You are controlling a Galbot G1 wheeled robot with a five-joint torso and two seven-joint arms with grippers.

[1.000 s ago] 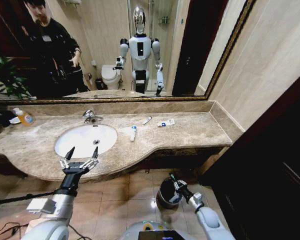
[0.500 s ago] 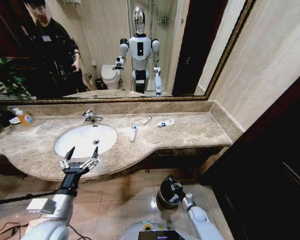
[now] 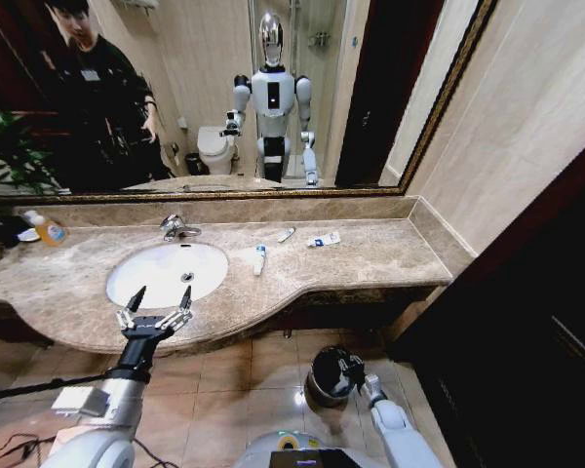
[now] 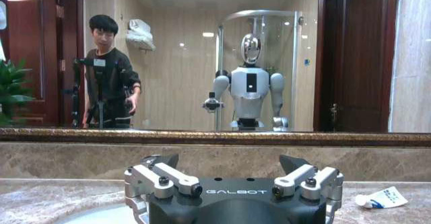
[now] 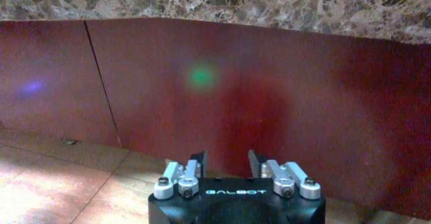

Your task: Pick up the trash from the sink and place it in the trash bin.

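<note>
The white oval sink (image 3: 161,273) is set in a beige marble counter. To its right lie a white tube with a blue cap (image 3: 260,259), a smaller tube (image 3: 287,235) and a white-blue packet (image 3: 324,240), which also appears as the packet (image 4: 382,199) in the left wrist view. My left gripper (image 3: 163,292) hangs open over the basin's front rim, as the left gripper (image 4: 229,158) with nothing in it. The black trash bin (image 3: 319,388) stands on the floor under the counter. My right gripper (image 3: 352,370) is low over the bin's right rim. In its wrist view the right gripper (image 5: 227,156) has fingers slightly apart and holds nothing.
A chrome faucet (image 3: 178,229) stands behind the basin and an orange-yellow soap bottle (image 3: 47,230) at the far left. A dark red cabinet panel (image 5: 269,108) closes the space under the counter. A dark wooden door (image 3: 526,331) stands on the right, and the floor is tiled.
My right arm has dropped and drawn back towards my base, from above the bin's rim to low over its right side. The left arm has not moved.
</note>
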